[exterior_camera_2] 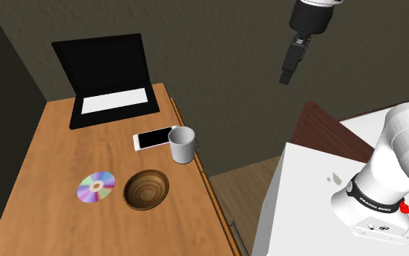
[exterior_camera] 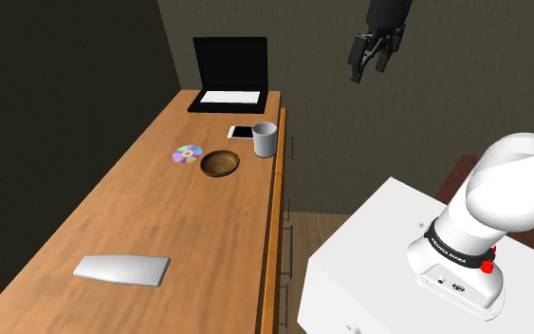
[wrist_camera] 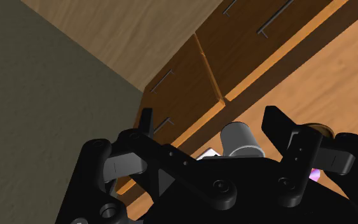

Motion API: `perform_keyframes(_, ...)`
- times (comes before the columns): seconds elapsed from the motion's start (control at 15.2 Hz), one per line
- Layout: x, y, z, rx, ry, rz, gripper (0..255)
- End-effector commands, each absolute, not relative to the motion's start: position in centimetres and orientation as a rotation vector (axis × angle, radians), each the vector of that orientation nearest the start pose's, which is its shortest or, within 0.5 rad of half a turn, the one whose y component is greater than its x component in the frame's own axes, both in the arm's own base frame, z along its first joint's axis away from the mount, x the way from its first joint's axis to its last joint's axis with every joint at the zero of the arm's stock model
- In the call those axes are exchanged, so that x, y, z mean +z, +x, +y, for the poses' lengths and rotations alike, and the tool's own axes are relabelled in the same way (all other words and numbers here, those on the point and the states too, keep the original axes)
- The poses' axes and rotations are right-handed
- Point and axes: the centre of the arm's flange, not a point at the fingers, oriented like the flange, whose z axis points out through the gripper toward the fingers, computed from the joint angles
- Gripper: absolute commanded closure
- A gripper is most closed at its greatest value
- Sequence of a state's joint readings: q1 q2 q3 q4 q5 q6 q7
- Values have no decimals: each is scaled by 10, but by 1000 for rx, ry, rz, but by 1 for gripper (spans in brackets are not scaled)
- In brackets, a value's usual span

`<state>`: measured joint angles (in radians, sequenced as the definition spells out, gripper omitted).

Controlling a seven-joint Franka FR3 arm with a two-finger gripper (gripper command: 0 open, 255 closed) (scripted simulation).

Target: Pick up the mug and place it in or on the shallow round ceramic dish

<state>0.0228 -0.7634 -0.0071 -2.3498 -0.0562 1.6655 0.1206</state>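
So: mug point(exterior_camera: 265, 139) nr dish point(exterior_camera: 220, 163); fingers point(wrist_camera: 282, 130) apart, empty.

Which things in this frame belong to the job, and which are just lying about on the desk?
Part of the job:
- mug
- brown round dish
- gripper, open and holding nothing

Just lying about:
- laptop, open
- phone, beside the mug
- disc, beside the dish
- flat grey slab

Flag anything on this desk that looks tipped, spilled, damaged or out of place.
Nothing stands out. The mug stands upright by the phone, the dish sits flat beside the disc, and the open hand hangs high above.
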Motion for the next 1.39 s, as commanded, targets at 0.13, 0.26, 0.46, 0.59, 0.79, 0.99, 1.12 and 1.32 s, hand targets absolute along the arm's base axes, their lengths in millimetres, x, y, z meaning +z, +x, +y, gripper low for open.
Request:
perform_keyframes(0.13,580,340,10,-139,-3182,159,0)
perform_keyframes(0.26,565,358,21,-147,-3183,159,0)
perform_keyframes(0.46,542,385,38,-158,-3185,159,0)
perform_keyframes(0.59,527,403,49,-166,-3186,159,0)
perform_keyframes(0.79,504,431,66,-178,-3187,159,0)
perform_keyframes(0.99,482,458,82,-189,-3189,159,0)
perform_keyframes(1.12,467,476,93,-197,-3190,159,0)
perform_keyframes(1.32,445,504,110,-209,-3191,158,0)
